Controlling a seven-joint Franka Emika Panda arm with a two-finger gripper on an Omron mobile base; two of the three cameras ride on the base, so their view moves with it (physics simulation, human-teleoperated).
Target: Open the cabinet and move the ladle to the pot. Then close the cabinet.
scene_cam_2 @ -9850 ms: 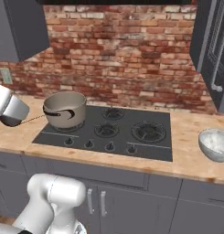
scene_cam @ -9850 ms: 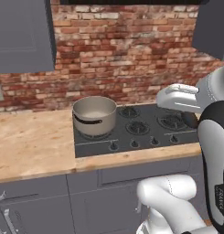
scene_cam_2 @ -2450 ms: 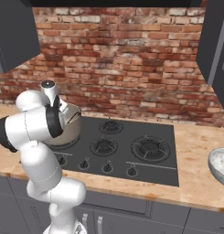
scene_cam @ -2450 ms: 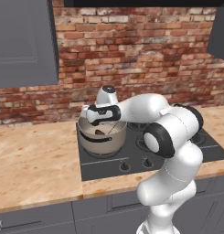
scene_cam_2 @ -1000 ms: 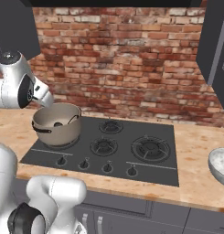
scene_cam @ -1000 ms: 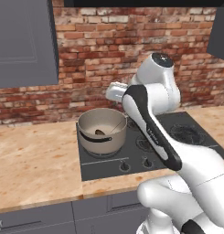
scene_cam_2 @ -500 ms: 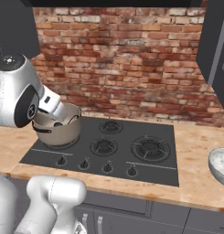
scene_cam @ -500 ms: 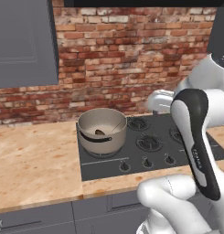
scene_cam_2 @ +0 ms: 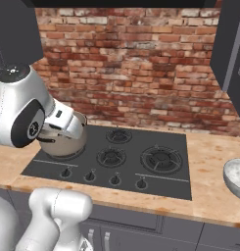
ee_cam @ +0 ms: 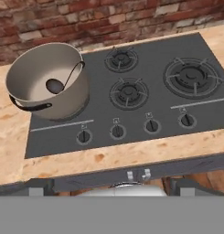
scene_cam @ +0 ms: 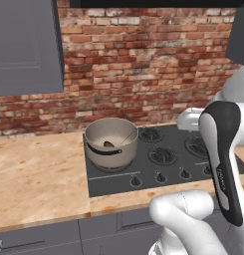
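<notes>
A short line of dark lettering runs along the arm's black forearm cover in the left base view; it is too small to read, and nothing else carries writing. The gripper [ee_cam: 135, 174] shows as two small tips at the bottom of the hand view, standing apart with nothing between them — fully open, holding and touching nothing; it looks down on the hob [ee_cam: 145, 91] from above. The pot [scene_cam: 111, 142] sits on the hob's left burner; inside it lies the ladle [ee_cam: 61, 82], bowl on the pot's floor, thin handle leaning up against the rim. A closed grey cabinet door [scene_cam: 25, 47] hangs upper left — a pale bowl [scene_cam_2: 236, 177] rests on the right counter.
</notes>
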